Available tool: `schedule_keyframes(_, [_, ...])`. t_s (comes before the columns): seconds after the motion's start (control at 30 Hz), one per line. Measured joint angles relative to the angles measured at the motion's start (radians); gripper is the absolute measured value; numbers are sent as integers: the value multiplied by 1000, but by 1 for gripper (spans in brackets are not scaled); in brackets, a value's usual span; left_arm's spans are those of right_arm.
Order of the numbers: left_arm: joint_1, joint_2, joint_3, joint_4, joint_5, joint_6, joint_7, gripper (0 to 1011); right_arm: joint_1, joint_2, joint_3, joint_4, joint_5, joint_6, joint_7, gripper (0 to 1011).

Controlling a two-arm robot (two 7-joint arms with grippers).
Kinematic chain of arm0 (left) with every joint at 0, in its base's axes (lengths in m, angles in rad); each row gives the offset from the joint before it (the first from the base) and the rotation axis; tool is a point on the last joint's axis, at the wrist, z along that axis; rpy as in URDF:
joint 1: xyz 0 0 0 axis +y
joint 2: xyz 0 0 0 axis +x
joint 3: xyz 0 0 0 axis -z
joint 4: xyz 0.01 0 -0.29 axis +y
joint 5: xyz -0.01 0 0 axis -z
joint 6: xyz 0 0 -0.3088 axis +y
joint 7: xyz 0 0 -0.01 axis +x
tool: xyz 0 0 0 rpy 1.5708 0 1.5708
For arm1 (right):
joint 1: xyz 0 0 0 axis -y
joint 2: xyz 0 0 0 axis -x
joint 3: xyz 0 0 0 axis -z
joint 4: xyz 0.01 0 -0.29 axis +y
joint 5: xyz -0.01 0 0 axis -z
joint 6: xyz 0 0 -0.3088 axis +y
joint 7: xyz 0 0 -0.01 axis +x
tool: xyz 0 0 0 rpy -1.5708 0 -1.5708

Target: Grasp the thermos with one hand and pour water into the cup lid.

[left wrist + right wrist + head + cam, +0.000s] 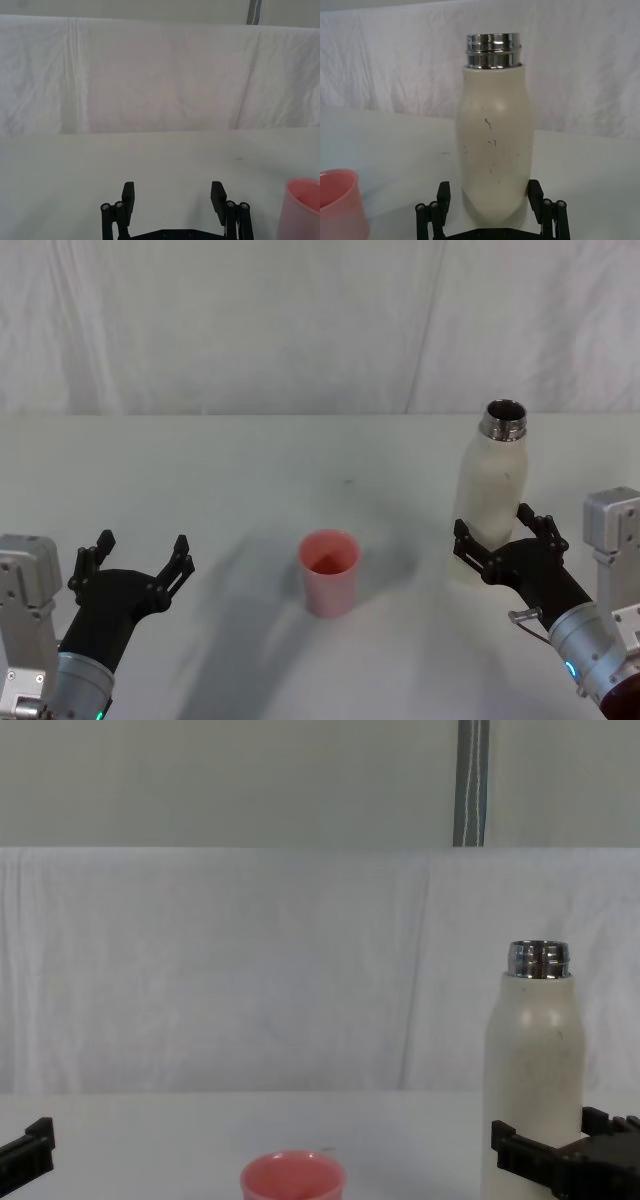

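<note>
The thermos (pixel 493 495) (pixel 494 150) (pixel 533 1065) stands upright on the right of the table, cream-white with an open steel neck. My right gripper (pixel 503 534) (pixel 490 196) (pixel 548 1140) is open around its lower body, one finger on each side, and I cannot tell whether they touch it. The pink cup lid (pixel 329 571) (pixel 304 207) (pixel 340 205) (pixel 293 1178) stands upright at the table's centre, left of the thermos. My left gripper (pixel 142 560) (pixel 173 197) is open near the front left with nothing between its fingers.
The white cloth-covered table (pixel 250 480) runs back to a white draped backdrop (pixel 300 320). A grey metal pole (pixel 471 782) rises behind the backdrop at the right.
</note>
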Motion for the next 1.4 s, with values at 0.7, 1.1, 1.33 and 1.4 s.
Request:
schedule_keyframes(0.7, [0,0,0,0,0,0,0,1001,63,-4,-6,79,6,-13,4,1001])
schedule_keyframes(1.1, [0,0,0,0,0,0,0,1001,88,-7,-8,101,3,-14,3,1001])
schedule_keyframes(1.33, [0,0,0,0,0,0,0,1001,92,-8,-9,104,4,-14,3,1001])
schedule_keyframes(1.4, [0,0,0,0,0,0,0,1001,93,-9,-9,104,4,-14,3,1001])
